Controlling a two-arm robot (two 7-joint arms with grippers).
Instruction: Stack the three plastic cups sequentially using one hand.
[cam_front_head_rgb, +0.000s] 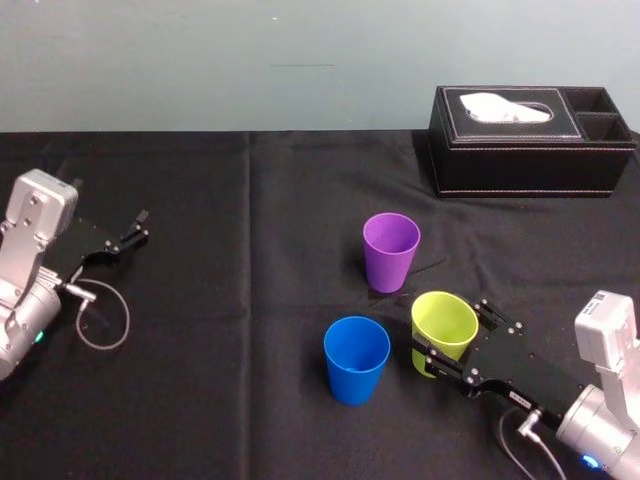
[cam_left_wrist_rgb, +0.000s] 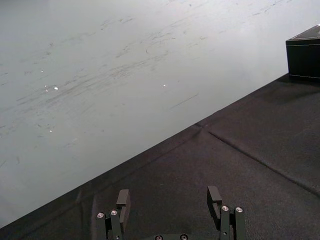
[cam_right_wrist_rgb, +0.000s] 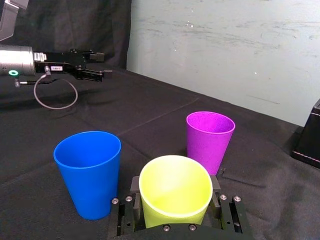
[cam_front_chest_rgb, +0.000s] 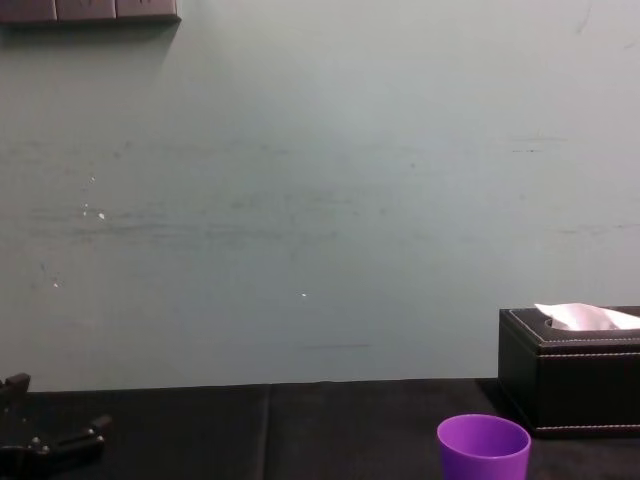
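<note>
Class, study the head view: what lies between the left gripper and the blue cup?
The stretch is bare: in the head view, just black tablecloth runs from the open left gripper to the blue cup. A cable loop lies aside, by the arm.

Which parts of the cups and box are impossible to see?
Lime cup base: right wrist view, behind the right gripper closing on it.
Purple cup base: chest view, cut by bottom edge.
Box right end: chest view, cut by right edge.
Left gripper body: left wrist view, cut by bottom edge.
</note>
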